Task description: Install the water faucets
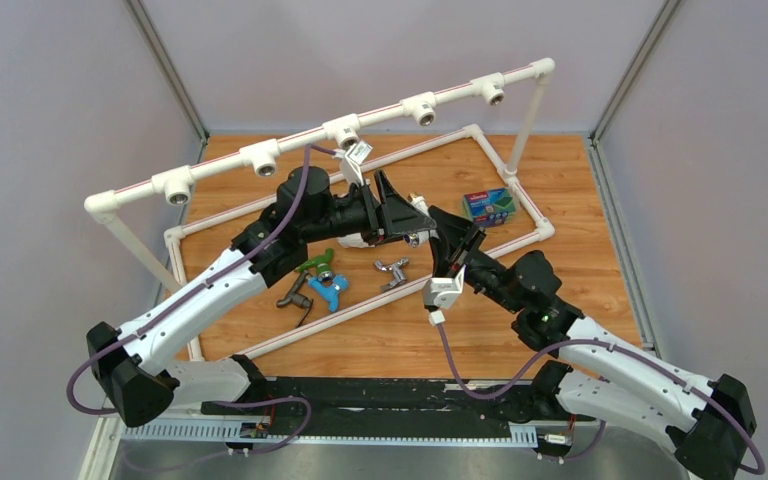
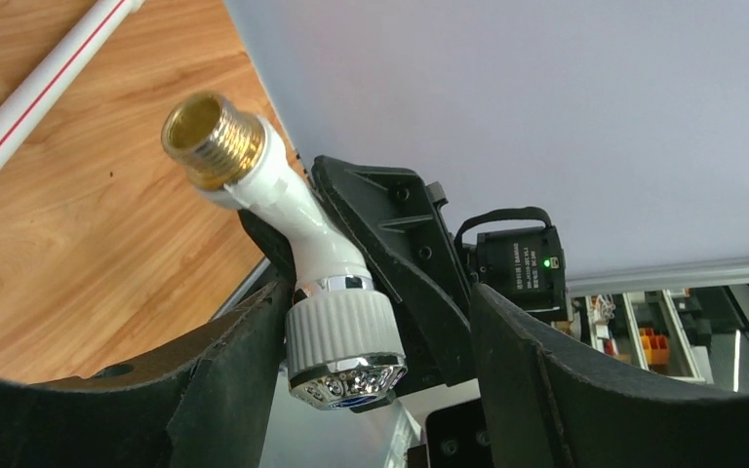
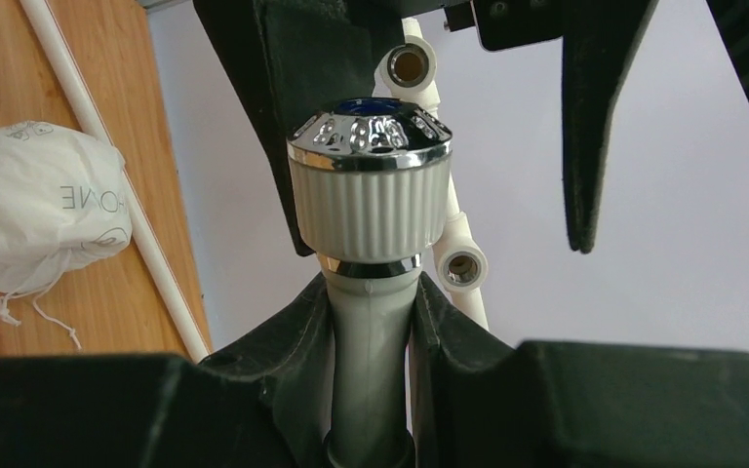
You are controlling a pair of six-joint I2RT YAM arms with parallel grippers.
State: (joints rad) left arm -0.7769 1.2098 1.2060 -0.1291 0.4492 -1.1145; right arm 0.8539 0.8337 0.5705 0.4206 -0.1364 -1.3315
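Observation:
A white faucet (image 2: pixel 324 253) with a brass threaded end (image 2: pixel 213 136) is held above the table between the two arms. My right gripper (image 3: pixel 371 336) is shut on its white body, and the ribbed knob (image 3: pixel 369 200) stands just past the fingertips. My left gripper (image 2: pixel 380 390) is open around that knob, which lies against one finger (image 2: pixel 224 390) with a gap to the other. The green (image 1: pixel 315 264), blue (image 1: pixel 330 290), dark grey (image 1: pixel 295 292) and chrome (image 1: pixel 393 272) faucets lie on the wooden table inside the pipe frame.
A raised white pipe rail (image 1: pixel 300 140) with several open tee sockets (image 1: pixel 341 128) crosses the back. A low white pipe frame (image 1: pixel 526 195) borders the table. A blue-green box (image 1: pixel 488 206) lies at the right. A white cloth bag (image 3: pixel 39 214) lies beside a pipe.

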